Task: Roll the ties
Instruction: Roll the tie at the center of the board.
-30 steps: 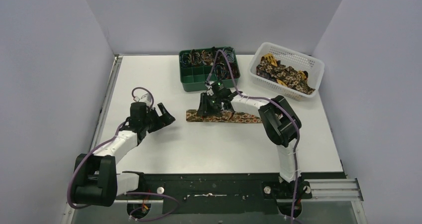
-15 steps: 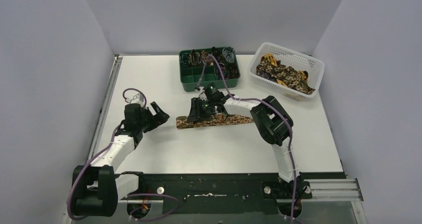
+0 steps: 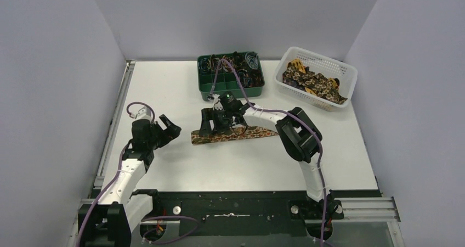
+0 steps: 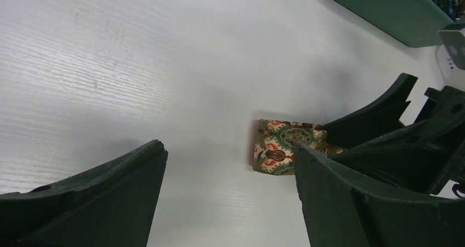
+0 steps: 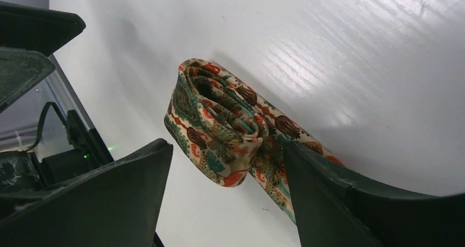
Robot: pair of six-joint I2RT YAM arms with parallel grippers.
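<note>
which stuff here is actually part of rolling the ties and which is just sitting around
Part of the job:
- tie on the table, one end coiled
- more ties in the white basket
- right gripper, open astride the coil
- green compartment box
- rolled ties inside it

Just lying about:
- left gripper, open, holding nothing

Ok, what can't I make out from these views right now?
Top view: the right gripper covers part of the tie, so its rolled turns can't be counted.
Left wrist: only the tie's end shows; fingers hide the rest.
Right wrist: the flat length runs under a finger and off the bottom edge.
Top view: green box and basket contents too small to tell apart.
</note>
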